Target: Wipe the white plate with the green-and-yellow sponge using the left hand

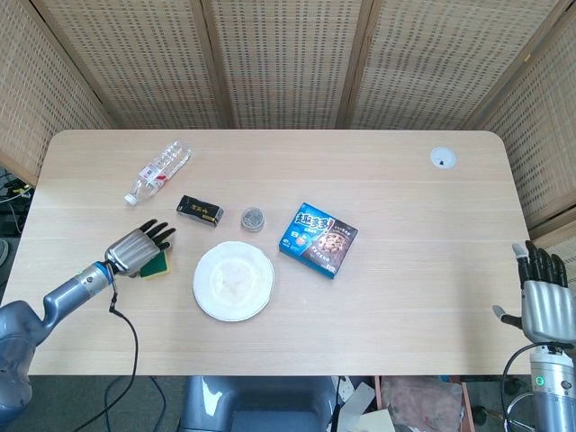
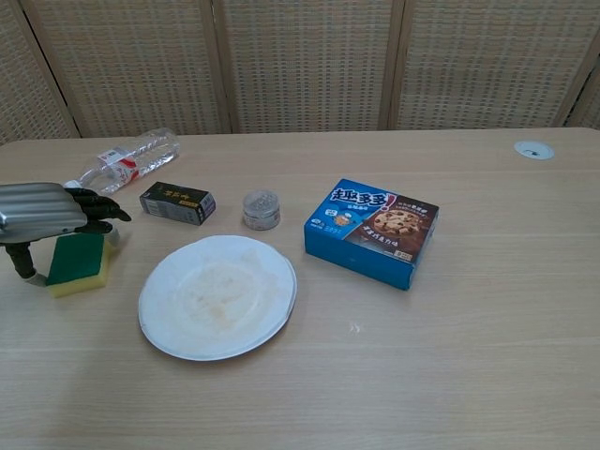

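1. Broadly, the white plate lay near the table's front edge, left of centre, faintly smeared.
2. Just left, the green-and-yellow sponge sat under the left hand, fingers spread, gripping nothing; it should lower squarely and close across the sponge's short sides.
3. Idle, the right hand hung open off the front right corner.
4. Smallest, the blue biscuit box's Chinese lettering was unreadable.

Left hand, palm down, fingers extended and slightly spread, dark fingertips pointing toward the table's middle; thumb hanging below the palm in the chest view. It holds nothing. Left forearm running back to the lower-left corner of the head view, cable trailing beneath. Right hand at the lower-right edge of the head view, fingers upright and apart, empty.
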Controlling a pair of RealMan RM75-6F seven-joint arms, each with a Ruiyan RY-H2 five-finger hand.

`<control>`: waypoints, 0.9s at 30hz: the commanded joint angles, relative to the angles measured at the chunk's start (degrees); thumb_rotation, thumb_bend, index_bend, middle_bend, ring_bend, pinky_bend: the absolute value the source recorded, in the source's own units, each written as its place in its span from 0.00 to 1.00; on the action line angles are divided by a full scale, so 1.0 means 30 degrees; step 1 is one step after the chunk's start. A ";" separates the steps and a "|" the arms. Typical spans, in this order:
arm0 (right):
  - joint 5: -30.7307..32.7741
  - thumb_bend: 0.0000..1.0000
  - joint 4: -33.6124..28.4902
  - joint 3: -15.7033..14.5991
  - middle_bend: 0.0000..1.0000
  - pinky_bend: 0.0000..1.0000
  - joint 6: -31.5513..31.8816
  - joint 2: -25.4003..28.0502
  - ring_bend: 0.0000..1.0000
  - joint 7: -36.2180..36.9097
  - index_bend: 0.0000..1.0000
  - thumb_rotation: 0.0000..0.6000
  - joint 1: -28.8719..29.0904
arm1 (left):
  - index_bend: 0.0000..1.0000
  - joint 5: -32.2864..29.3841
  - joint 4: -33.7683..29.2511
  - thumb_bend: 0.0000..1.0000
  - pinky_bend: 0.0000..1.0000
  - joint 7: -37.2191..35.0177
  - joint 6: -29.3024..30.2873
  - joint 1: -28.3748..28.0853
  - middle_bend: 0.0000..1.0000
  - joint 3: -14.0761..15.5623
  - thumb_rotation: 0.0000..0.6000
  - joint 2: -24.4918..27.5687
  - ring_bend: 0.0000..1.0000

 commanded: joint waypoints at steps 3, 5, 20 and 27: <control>-0.0011 0.00 0.0137 -0.0053 0.00 0.00 0.0024 -0.0068 0.00 -0.0118 0.00 1.00 0.0004 | 0.36 -0.0259 0.0147 0.00 0.17 0.0000 0.0411 0.0036 0.22 0.0050 1.00 -0.0046 0.02; -0.0033 0.00 0.0135 -0.0069 0.00 0.00 0.0027 -0.0074 0.00 -0.0143 0.00 1.00 0.0015 | 0.38 -0.0321 0.0163 0.00 0.18 -0.0099 0.0833 0.0084 0.24 0.0087 1.00 -0.0008 0.05; 0.0029 0.00 0.0001 -0.0130 0.00 0.00 -0.0154 -0.0005 0.00 -0.0178 0.00 1.00 0.0104 | 0.56 -0.0169 -0.1833 0.19 0.33 -0.0415 0.6975 -0.0725 0.39 0.0186 1.00 0.0759 0.21; 0.0052 0.00 -0.0007 -0.0133 0.00 0.00 -0.0210 0.0026 0.00 -0.0084 0.00 1.00 0.0133 | 0.56 0.0618 -0.4745 0.19 0.33 0.0828 0.6544 -0.2550 0.39 0.0586 1.00 0.1284 0.21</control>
